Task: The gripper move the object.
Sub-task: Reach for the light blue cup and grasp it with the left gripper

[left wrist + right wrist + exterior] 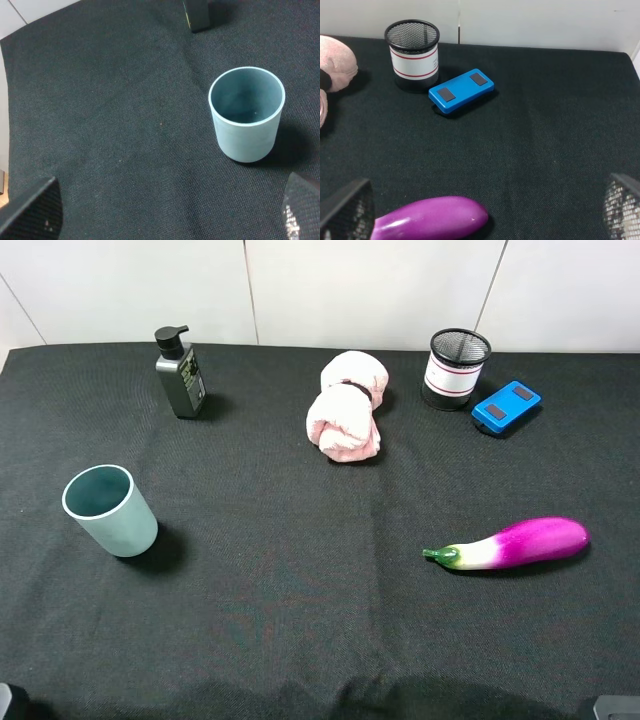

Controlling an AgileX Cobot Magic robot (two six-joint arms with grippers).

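The pale teal-blue cup [110,511] stands upright and empty on the black cloth at the left. It also shows in the left wrist view [246,115]. My left gripper [167,220] is open, with its two mesh-patterned fingertips [32,212] wide apart and short of the cup, touching nothing. My right gripper [485,220] is open too, its fingertips [345,210] spread above the purple eggplant [432,218], holding nothing. In the exterior high view only small bits of the arms show at the bottom corners.
A dark grey pump bottle [180,373] stands at the back left. A pink rolled towel [346,407] lies at the back middle. A black mesh pen holder [457,369] and a blue flat device [506,407] are at the back right. The eggplant [515,543] lies at the right.
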